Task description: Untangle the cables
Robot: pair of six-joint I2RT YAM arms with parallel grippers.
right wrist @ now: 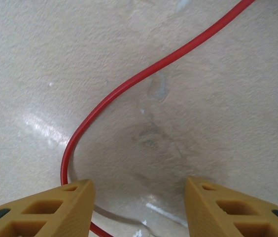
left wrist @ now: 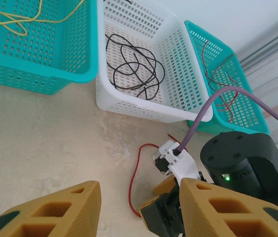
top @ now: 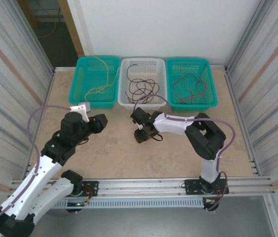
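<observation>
The red cable (right wrist: 129, 81) lay loose on the counter (top: 114, 158), curving in from the upper right of the right wrist view. It ran out of frame beside the finger (right wrist: 55, 207) at the picture's left, so both of its ends were cut off. The right tool (right wrist: 138, 190) stood spread wide above it, pinching nothing. A glossy patch on the counter under that tool was hard to identify.

From above, the right tool's own body hid this cable, and the fingers could not be made out. The right arm was folded at the elbow, its forearm reaching toward the middle and its wrist tipped down just in front of the white basket (top: 143, 61).

The left arm stretched up from the near left corner. The left tool (left wrist: 139, 190) was spread and empty, facing the right arm.

The yellow cable (top: 102, 81) lay in the left teal basket (top: 95, 58), the black cable (top: 141, 89) in the white one, and the red strands (top: 191, 89) in the right teal basket (top: 188, 60).
</observation>
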